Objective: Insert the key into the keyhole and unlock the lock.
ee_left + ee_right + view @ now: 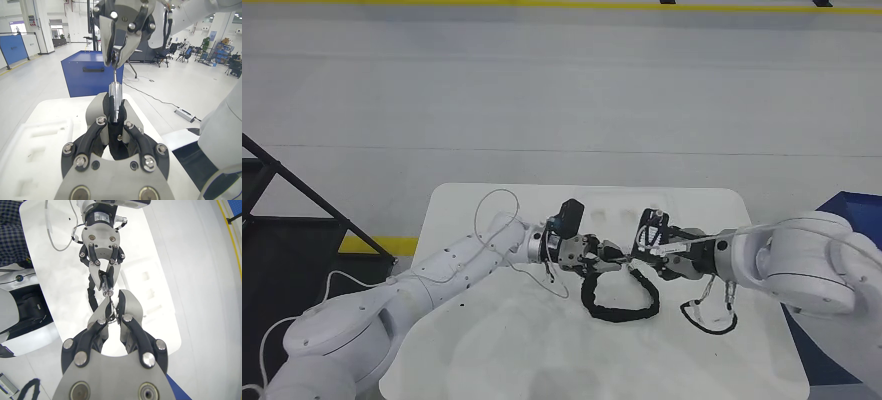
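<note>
Above the white table (492, 340), the left gripper (114, 108) is clamped on the lock (115, 91), turning its keyhole (108, 292) outward so the key (114, 74), loose between the right gripper's parted fingers straight ahead, meets it tip-first.

I get bright, even light from overhead in all three views, and the white surface (542, 350) comes close to washing out. Hard highlights glint along the chrome lock (115, 94). Both wrist views bow straight lines near their edges
</note>
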`<state>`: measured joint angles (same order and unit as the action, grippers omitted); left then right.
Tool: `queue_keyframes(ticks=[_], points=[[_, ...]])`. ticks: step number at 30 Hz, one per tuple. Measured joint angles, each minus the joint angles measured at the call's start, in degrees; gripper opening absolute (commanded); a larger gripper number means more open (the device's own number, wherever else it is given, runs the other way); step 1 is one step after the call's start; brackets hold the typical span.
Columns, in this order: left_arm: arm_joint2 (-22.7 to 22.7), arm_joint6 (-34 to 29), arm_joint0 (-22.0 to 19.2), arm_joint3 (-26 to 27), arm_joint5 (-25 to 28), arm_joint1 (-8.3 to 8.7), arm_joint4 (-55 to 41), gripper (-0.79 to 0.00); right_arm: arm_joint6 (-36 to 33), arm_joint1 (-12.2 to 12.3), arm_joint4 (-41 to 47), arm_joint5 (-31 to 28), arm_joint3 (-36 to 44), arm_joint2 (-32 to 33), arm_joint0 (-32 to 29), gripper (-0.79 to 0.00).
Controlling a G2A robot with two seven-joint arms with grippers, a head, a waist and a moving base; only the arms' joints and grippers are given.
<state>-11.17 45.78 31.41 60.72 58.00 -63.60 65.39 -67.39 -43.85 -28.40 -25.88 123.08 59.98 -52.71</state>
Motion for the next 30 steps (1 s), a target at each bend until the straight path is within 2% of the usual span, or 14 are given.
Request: queue_keyframes(ticks=[6, 11, 19, 20, 21, 25, 30], points=[[-0.5, -5.2, -0.3, -2.1, -0.3, 0.43, 5.2, -0.785, 0.6, 0.4, 3.5, 0.0, -0.8, 2.2, -1.4, 0.0], [-1.5, -15.7, 0.6, -3.6, -2.4, 0.43, 6.3, -0.785, 1.9, 1.0, 5.6, -0.7, -1.8, 4.8, -4.2, 0.0], [-2.2, -34.5, 2.1, -2.7, -3.7, -1.11, 2.4, -0.785, 4.2, 1.6, 5.6, -2.8, -3.2, 6.8, -7.9, 0.0], [-2.2, -36.1, 2.2, -2.6, -3.5, -1.31, 2.0, -0.539, 4.7, 1.6, 5.6, -3.3, -3.6, 6.9, -8.2, 0.0], [-2.3, -37.5, 2.2, -2.7, -3.4, -1.52, 1.6, 0.0, 5.2, 1.6, 5.5, -3.9, -4.0, 6.9, -8.4, 0.0], [-3.0, -42.4, 2.3, -3.2, -2.6, -2.44, -0.9, 0.0, 8.2, 1.5, 5.7, -7.5, -7.4, 6.4, -9.2, 0.0], [-4.6, -40.6, 1.8, -4.2, 0.0, -3.01, -3.1, 0.0, 12.2, 1.2, 6.3, -12.0, -11.9, 5.5, -8.9, 0.0]])
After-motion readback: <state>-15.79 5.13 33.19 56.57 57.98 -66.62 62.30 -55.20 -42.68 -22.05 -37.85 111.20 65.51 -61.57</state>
